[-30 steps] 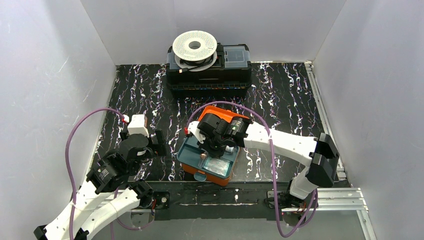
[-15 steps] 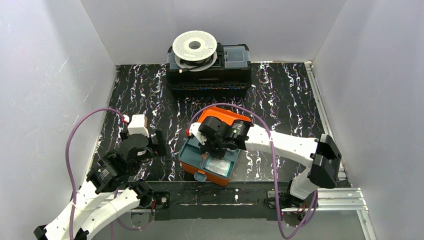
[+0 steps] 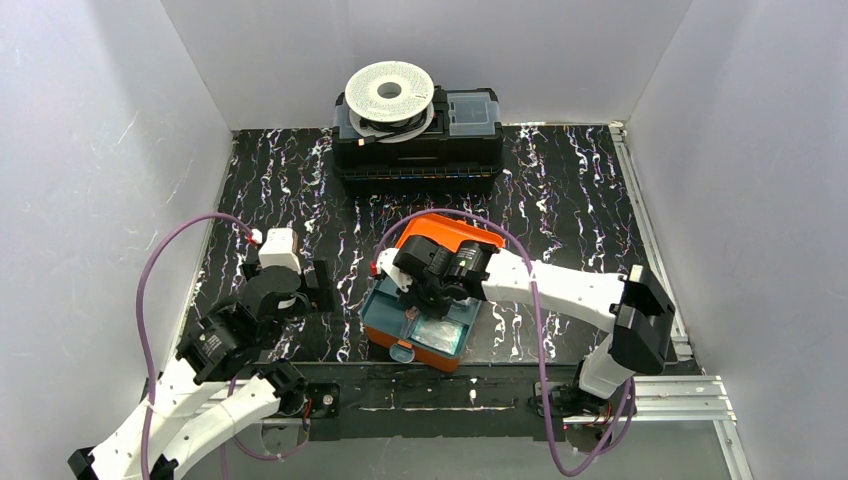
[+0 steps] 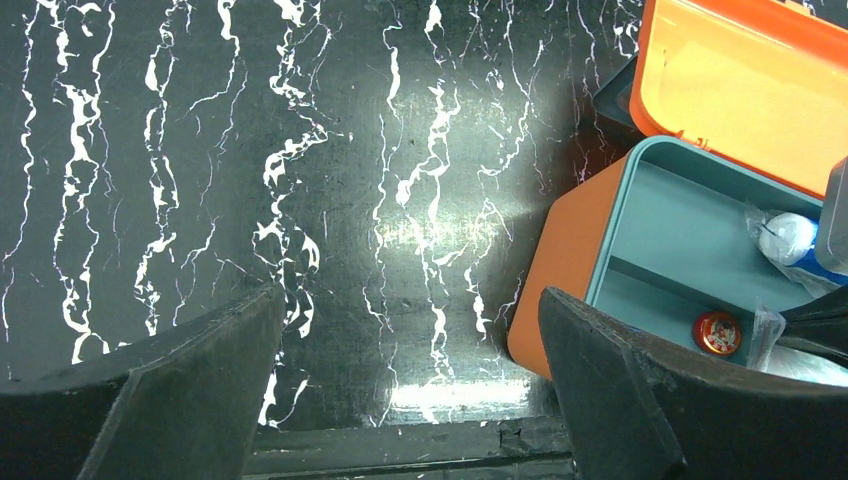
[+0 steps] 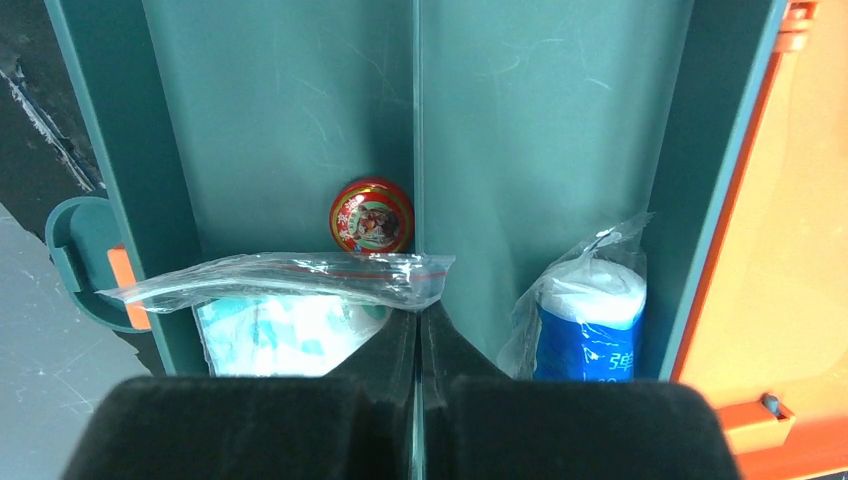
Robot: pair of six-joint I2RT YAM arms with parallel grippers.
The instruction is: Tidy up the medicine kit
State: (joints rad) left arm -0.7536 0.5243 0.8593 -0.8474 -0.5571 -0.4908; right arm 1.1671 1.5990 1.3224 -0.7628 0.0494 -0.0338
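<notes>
Tool (image 5: 417, 325) hides bag (image 5: 280, 290) bottom; red tin (image 5: 371, 216) label, perhaps pictorial, unreadable.

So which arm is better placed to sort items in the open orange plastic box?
Right. The right hand is shut inside the orange plastic box, at the clear plastic bag. The left hand hangs open above the black marbled table beside it.

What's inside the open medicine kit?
In the medicine kit's teal tray: a small red tin, a clear zip bag and a wrapped blue-and-white roll. The shut right hand hides part of the tray.
</notes>
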